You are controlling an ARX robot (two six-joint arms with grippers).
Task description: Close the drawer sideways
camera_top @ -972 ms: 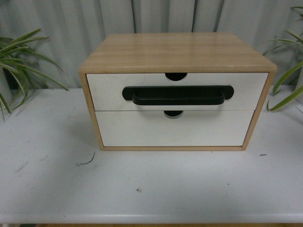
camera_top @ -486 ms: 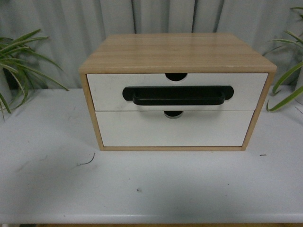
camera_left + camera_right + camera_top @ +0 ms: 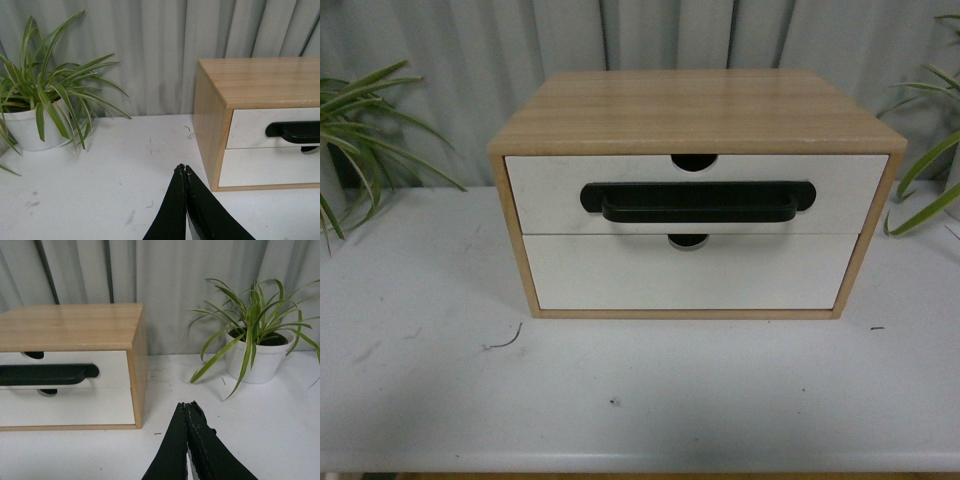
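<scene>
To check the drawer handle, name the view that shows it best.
Front view: the whole handle faces the camera. Left wrist view shows only one end, cut by the frame; right wrist view shows more, also cut.

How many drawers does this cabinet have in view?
2. The upper drawer, with the black bar handle, sits at the top of the wooden cabinet. The plain lower drawer is directly beneath it. None appear hidden.
</scene>
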